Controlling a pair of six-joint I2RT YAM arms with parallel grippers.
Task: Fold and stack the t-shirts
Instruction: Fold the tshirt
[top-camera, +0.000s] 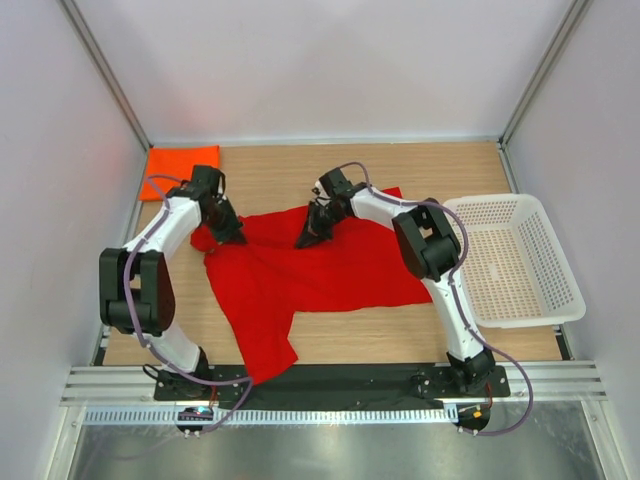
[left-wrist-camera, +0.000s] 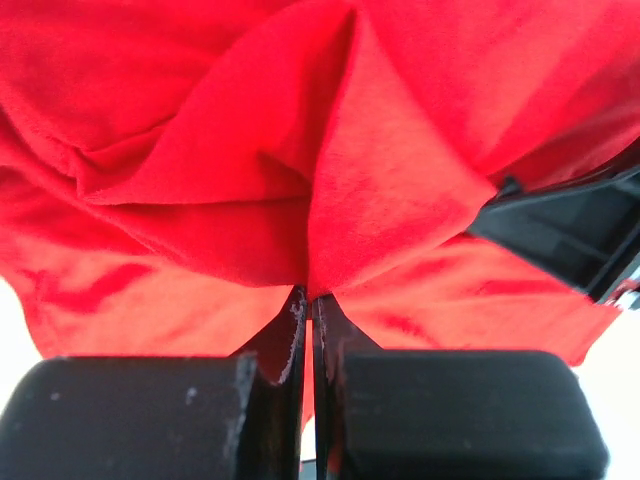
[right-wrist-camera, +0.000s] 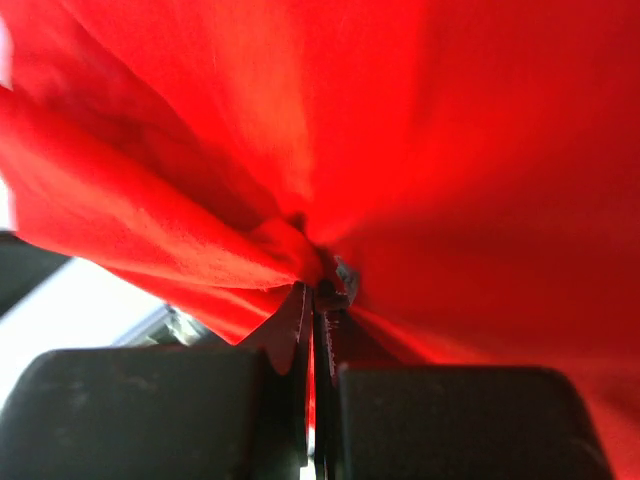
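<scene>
The red t-shirt (top-camera: 300, 275) lies rumpled across the middle of the table, one part hanging toward the near edge. My left gripper (top-camera: 226, 232) is shut on its left upper edge; the cloth (left-wrist-camera: 300, 150) bunches at the fingertips. My right gripper (top-camera: 308, 238) is shut on the shirt's upper middle; the cloth (right-wrist-camera: 420, 180) fills that wrist view. The orange t-shirt (top-camera: 181, 172) lies folded flat at the far left corner, apart from both grippers.
A white mesh basket (top-camera: 548, 300) stands at the right edge of the table. White walls (top-camera: 60, 150) close in the left, back and right sides. A metal rail (top-camera: 320, 385) runs along the near edge by the arm bases.
</scene>
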